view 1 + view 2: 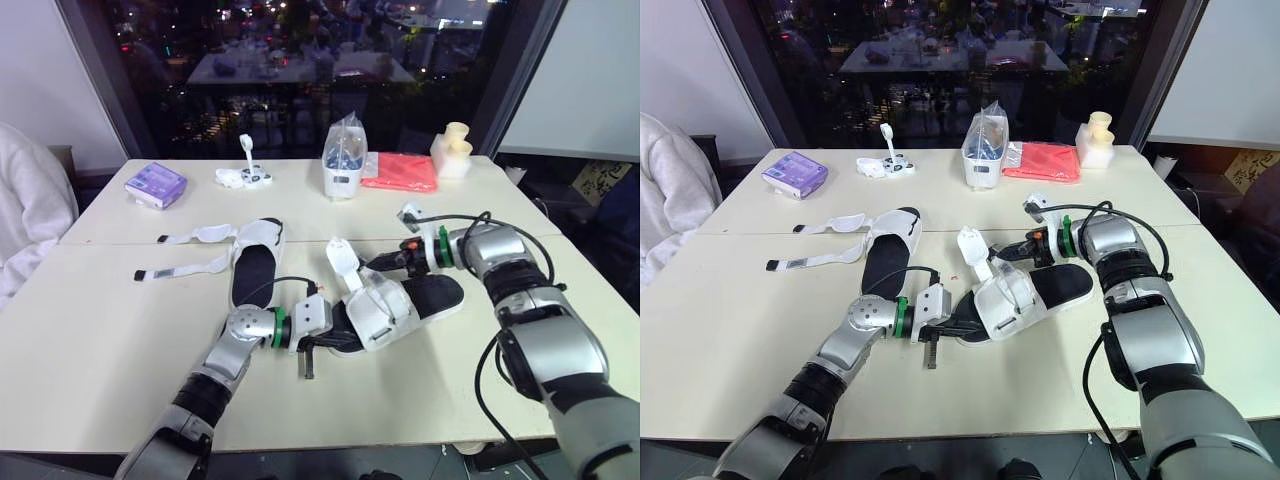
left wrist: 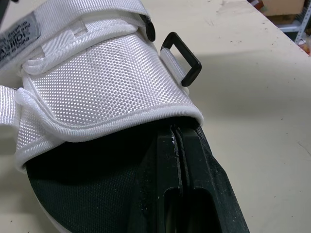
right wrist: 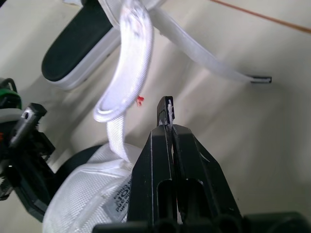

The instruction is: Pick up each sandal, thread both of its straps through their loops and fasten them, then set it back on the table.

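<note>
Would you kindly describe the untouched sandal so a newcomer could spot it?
On the cream table, look left of centre for the white fabric sandal with a black footbed. Unlike the neighbouring sandal, whose upper is folded over, its two white straps trail flat leftward.

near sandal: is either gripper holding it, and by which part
The left gripper is shut, tips hidden under the white upper; a grip cannot be told. The right gripper is shut beside the white strap, apparently holding nothing.
</note>
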Tool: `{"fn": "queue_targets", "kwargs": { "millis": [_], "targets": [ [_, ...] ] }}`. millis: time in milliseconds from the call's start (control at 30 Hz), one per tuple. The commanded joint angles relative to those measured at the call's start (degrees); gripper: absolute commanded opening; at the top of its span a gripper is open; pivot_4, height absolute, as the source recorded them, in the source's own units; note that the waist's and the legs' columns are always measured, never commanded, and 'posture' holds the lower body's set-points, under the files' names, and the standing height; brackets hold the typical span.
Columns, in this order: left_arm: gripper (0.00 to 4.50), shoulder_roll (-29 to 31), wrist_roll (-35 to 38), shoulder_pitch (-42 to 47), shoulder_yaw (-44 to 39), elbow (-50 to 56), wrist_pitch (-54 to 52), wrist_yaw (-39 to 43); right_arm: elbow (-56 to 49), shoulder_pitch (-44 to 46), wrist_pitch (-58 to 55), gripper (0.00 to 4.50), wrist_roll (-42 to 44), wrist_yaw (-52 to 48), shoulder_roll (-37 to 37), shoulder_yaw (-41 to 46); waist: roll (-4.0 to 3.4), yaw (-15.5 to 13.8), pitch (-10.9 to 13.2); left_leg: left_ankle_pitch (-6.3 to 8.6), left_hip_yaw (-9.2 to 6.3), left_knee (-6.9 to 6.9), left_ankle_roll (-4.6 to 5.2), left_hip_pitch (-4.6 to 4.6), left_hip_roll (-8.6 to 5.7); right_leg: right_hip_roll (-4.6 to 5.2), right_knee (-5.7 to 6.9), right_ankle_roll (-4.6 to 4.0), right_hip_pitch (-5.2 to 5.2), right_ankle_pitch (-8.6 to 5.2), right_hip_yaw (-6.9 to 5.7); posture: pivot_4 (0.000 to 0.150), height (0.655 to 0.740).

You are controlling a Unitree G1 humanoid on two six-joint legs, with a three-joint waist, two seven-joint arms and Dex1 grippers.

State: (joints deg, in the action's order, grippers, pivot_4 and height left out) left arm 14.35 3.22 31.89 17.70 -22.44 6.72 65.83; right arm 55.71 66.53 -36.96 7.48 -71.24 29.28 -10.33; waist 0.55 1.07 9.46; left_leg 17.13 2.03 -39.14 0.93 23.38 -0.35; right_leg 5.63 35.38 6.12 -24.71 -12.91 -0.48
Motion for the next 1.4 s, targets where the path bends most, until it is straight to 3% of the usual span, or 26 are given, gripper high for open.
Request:
{"fn": "queue_targets", "kwargs": {
  "millis": [33,400,500,733,900,1200,1400],
  "targets": [
    [0.00,0.2,0.1,-0.9,1.0,1.0,-0.6,0.1,1.5,0.6,2.6,0.06,-1.7,1.5,-0.9,0.4,-0.02,0.1,0.0,0.00,0.00,0.00,0.00,-0.01,0.00,0.00,0.01,0.00,0.00,0.00,0.00,0.150,0.7400],
    [0.00,0.3,0.1,-1.3,1.0,1.4,-0.8,0.0,-1.8,-6.7,14.1,0.06,-11.6,2.0,0.1,-7.2,-0.22,0.1,-0.2,-0.06,0.00,-0.01,-0.09,-0.23,0.00,-0.03,0.13,-0.03,0.17,0.02,-0.01,0.150,0.7400],
    [0.00,0.2,0.0,-1.1,1.1,1.3,-0.8,-0.1,-5.2,-8.6,15.2,0.98,-12.1,0.8,0.6,-7.6,-0.22,-0.1,-0.2,-0.05,0.00,-0.01,-0.09,-0.33,0.00,-0.04,0.13,-0.03,0.27,0.01,-0.02,0.150,0.7400],
    [0.00,0.1,0.0,-1.1,1.2,1.1,-0.7,0.0,-7.7,-8.8,18.4,4.39,-13.5,5.2,1.7,-5.6,-0.22,-0.1,-0.2,-0.05,0.00,0.05,-0.07,-0.32,0.01,-0.05,0.11,-0.03,0.25,0.01,-0.02,0.150,0.7400],
    [0.00,0.4,0.0,-0.9,1.0,0.8,-0.6,0.3,-11.4,-10.7,19.3,4.46,-14.0,7.8,3.2,-4.4,-0.22,-0.2,-0.2,-0.05,0.01,0.05,-0.07,-0.31,0.01,-0.06,0.09,-0.03,0.25,0.01,-0.03,0.150,0.7400],
    [0.00,3.2,1.2,1.1,0.2,-0.5,-0.9,2.6,-39.9,-25.8,6.9,4.46,-11.3,6.0,9.6,-3.0,-0.22,-0.2,-0.2,-0.03,-0.02,0.04,-0.02,-0.27,0.02,-0.09,0.06,-0.04,0.26,0.01,-0.06,0.150,0.7400],
    [0.00,3.3,1.3,1.8,0.7,-1.9,-0.3,3.4,-44.9,-26.8,2.7,4.46,-9.1,11.9,8.8,1.8,-0.22,-0.1,-0.2,-0.04,0.01,-0.01,-0.02,-0.34,0.06,-0.27,0.10,-0.05,0.28,0.00,-0.06,0.150,0.7400]
  ]
}}
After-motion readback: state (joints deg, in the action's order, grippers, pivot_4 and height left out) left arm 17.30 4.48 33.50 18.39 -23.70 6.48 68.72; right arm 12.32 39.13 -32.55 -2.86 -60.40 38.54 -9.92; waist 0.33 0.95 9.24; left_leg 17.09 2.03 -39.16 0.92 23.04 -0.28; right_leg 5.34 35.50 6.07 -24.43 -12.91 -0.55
